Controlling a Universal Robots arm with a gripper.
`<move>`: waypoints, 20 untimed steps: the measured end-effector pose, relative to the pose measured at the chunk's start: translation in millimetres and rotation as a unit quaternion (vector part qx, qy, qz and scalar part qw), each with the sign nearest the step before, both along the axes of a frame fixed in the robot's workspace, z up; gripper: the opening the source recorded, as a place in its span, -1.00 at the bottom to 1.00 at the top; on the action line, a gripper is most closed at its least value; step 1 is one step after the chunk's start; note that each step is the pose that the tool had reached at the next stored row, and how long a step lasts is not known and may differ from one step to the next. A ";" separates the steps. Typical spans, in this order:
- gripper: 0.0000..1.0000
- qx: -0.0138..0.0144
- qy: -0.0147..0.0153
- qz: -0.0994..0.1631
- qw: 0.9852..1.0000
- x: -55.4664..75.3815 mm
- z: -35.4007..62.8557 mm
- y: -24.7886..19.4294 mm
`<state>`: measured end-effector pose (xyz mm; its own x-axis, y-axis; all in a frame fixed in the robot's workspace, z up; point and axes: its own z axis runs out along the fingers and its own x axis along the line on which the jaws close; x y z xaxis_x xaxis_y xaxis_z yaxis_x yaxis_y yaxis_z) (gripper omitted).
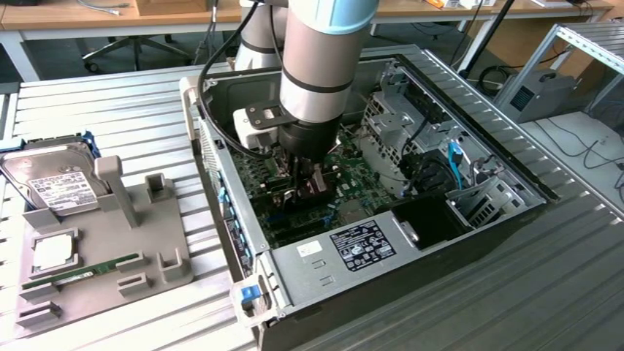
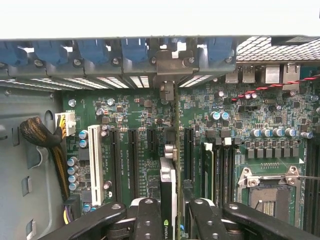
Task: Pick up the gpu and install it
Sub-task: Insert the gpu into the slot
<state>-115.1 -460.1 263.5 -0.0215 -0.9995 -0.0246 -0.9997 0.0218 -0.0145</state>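
Gripper state: gripper [image 1: 304,181] lowered inside the open computer case [image 1: 234,219], clenched on the gpu [image 2: 169,182].
Position of gpu: held upright and edge-on between the fingers [image 2: 147,215], over the motherboard [image 2: 240,115]; metal bracket end ahead of the gripper, at the rear wall of the case.
Seating in slot: cannot tell.
Black slots [image 2: 134,160]: on either side of the card, below the gripper.
White slot [image 2: 95,165]: farther out to one side.
Grey fixture [image 1: 98,241]: outside the case, well apart from the gripper; carries a hard drive [image 1: 54,183] and a memory stick [image 1: 83,269].
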 end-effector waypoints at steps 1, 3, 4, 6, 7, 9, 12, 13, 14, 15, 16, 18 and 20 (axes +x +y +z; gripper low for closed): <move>-0.47 0.000 0.000 0.000 1.000 0.0 0.0 0.0; -0.47 0.000 0.000 0.000 1.000 0.0 0.0 0.0; -0.47 0.000 0.000 0.000 1.000 -0.1 0.0 0.0; -0.47 0.000 0.000 0.000 1.000 -0.1 0.0 0.0; -0.47 0.000 0.000 0.000 1.000 -0.1 0.0 0.0; -0.47 0.000 -0.001 0.000 1.000 -0.6 0.0 0.0; -0.47 0.000 -0.002 0.000 1.000 -1.6 0.0 0.0; -0.47 0.000 -0.003 0.000 1.000 -2.0 0.0 0.0; -0.47 0.000 -0.003 0.000 1.000 -2.3 0.0 0.0; -0.47 0.000 -0.004 0.000 1.000 -2.6 0.0 0.0; -0.47 0.000 -0.004 0.000 1.000 -2.9 0.0 0.0; -0.47 0.000 -0.004 0.000 1.000 -3.1 0.0 0.0; -0.47 0.000 -0.004 0.000 1.000 -3.2 0.0 0.0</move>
